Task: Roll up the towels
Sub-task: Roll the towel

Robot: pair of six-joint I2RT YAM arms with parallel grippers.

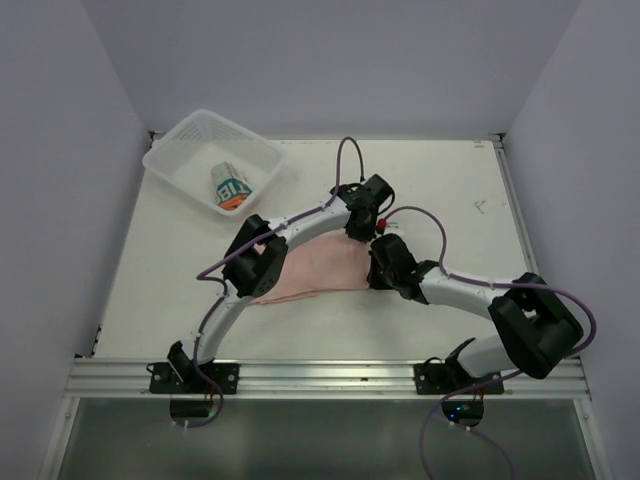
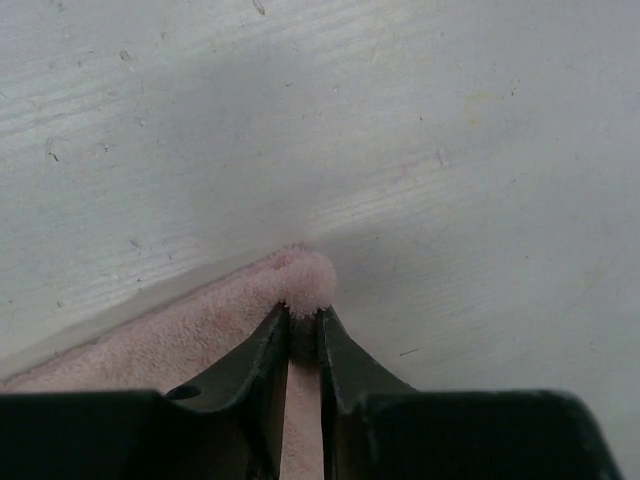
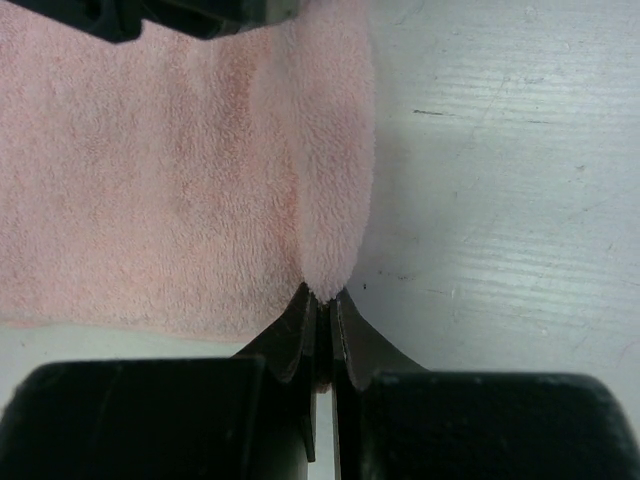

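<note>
soft, even overhead light casts only faint shadows; both wrist views are slightly blurred at close range.

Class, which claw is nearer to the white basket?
Left. The left claw pinches the pink towel's far corner, on the side towards the basket. The right claw pinches the same towel edge nearer the arm bases.
</note>
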